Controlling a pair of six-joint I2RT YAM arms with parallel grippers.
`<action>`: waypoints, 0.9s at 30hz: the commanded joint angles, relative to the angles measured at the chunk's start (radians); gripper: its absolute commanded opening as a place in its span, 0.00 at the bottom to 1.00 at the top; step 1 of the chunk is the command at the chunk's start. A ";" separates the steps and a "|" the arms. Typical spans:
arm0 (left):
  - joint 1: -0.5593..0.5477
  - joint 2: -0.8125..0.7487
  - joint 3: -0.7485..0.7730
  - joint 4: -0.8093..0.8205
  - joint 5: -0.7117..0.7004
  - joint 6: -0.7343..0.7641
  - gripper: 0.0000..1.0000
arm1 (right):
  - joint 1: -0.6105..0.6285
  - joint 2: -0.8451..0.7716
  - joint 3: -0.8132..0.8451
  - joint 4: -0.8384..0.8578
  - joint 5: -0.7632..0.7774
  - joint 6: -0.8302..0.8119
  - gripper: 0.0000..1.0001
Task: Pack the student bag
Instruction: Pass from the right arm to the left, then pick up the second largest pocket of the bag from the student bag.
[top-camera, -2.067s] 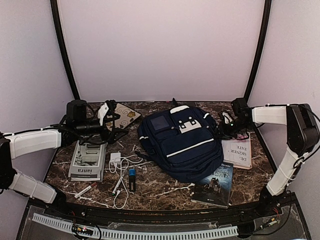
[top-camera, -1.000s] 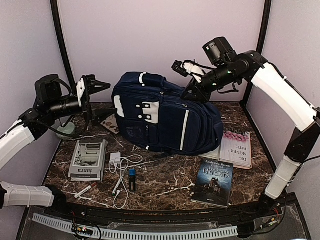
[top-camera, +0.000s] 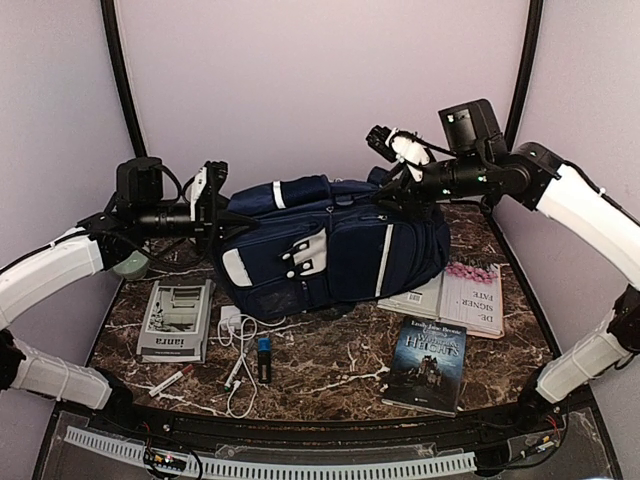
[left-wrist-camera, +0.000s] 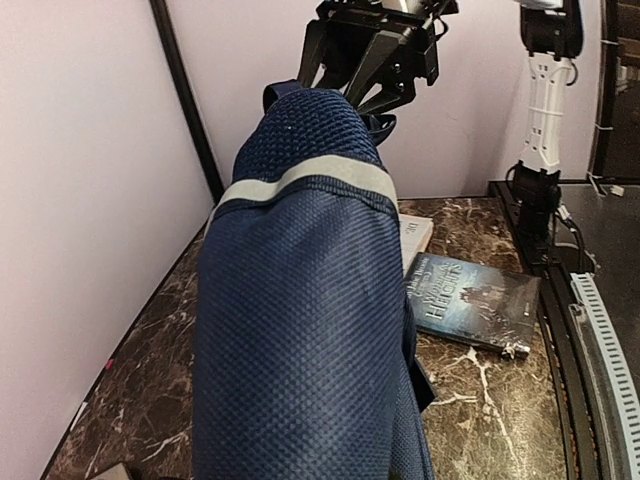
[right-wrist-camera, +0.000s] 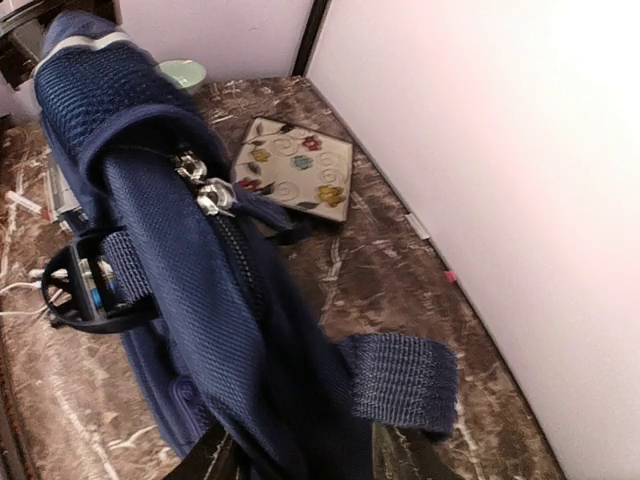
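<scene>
Since a second ago the bag (top-camera: 330, 250) has stayed on its side and sits lower over the table (top-camera: 330, 378). The left gripper (top-camera: 214, 203), then apart from it, is now at its left end. The right gripper (top-camera: 397, 178) has dropped lower and is clamped on the bag's top edge, with fabric filling the gap between its fingers (right-wrist-camera: 214, 462). The bag stretches from those fingers across to the left ones, hiding them in the wrist view; I cannot tell whether they grip.
</scene>
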 joint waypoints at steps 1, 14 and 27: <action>-0.007 -0.120 -0.032 0.138 -0.185 -0.204 0.00 | -0.019 -0.013 0.094 0.195 0.264 0.285 0.49; -0.008 -0.190 -0.079 0.203 -0.315 -0.434 0.00 | 0.184 -0.150 -0.245 0.655 0.133 0.781 0.37; -0.009 -0.195 -0.092 0.228 -0.239 -0.426 0.00 | 0.239 0.154 -0.050 0.596 0.317 0.738 0.40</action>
